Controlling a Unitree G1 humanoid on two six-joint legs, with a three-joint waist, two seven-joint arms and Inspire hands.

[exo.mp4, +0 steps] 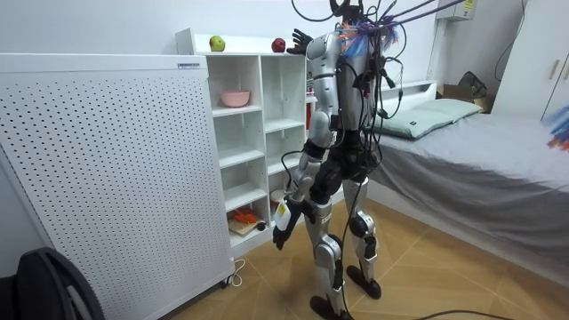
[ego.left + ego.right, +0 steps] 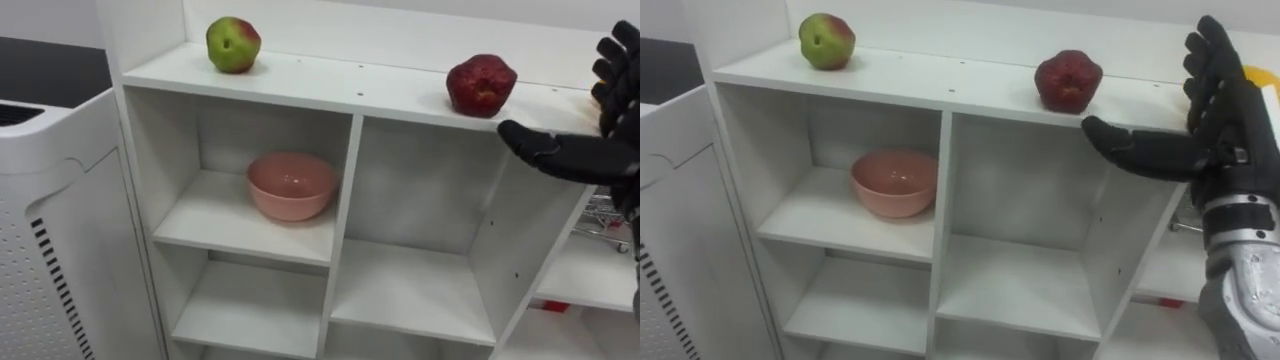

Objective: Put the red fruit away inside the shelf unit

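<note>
A green-red apple (image 2: 233, 44) rests on the top of the white closet (image 2: 330, 88), toward its left end. Further right on the same top surface lies a dark red fruit (image 2: 481, 85). My right hand (image 2: 1200, 120) is open, fingers straight and thumb stretched out, just right of the red fruit and apart from it, holding nothing. In the room view I stand in front of the closet (image 1: 258, 133), right hand (image 1: 302, 40) raised to its top beside the red fruit (image 1: 278, 44), while my left hand (image 1: 280, 233) hangs low at my side.
A pink bowl (image 2: 291, 185) sits in the upper left compartment. A white perforated panel (image 2: 55, 230) stands against the closet's left. A lower shelf holds small orange items (image 1: 245, 216). A bed (image 1: 471, 151) is to my right.
</note>
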